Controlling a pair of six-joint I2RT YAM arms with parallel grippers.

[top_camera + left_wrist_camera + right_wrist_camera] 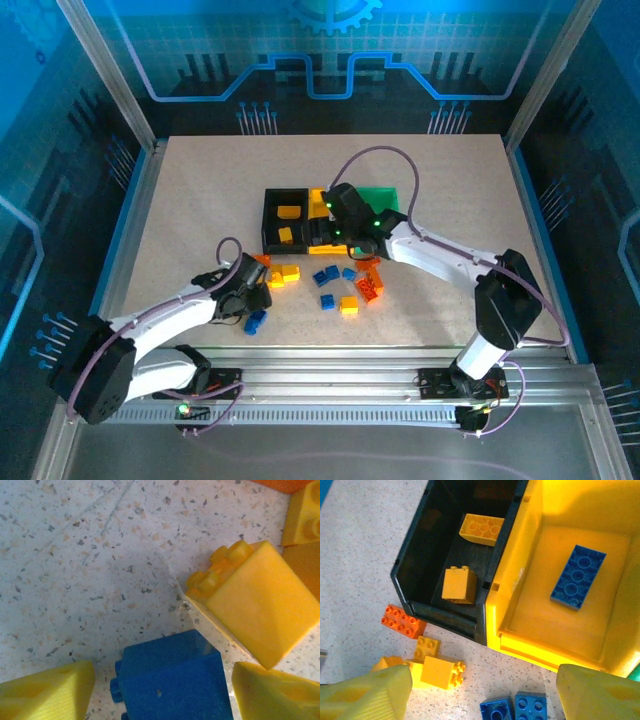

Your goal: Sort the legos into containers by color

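My left gripper (162,692) is low over the table with its yellow fingers (47,692) either side of a blue lego (170,680), a thin gap showing on each side. A yellow lego (250,605) lies on its side just beyond. My right gripper (482,695) hangs open and empty at the near edge of the containers. The black container (412,565) holds two yellow legos (457,584). The yellow container (530,550) holds a blue plate (577,575). The green container (388,197) stands on the right of the row.
Loose legos lie between the arms: blue ones (326,275), a yellow one (349,305), a few orange ones (368,285), and more yellow ones (283,275) by the left gripper (250,298). An orange brick (402,622) lies against the black container's front.
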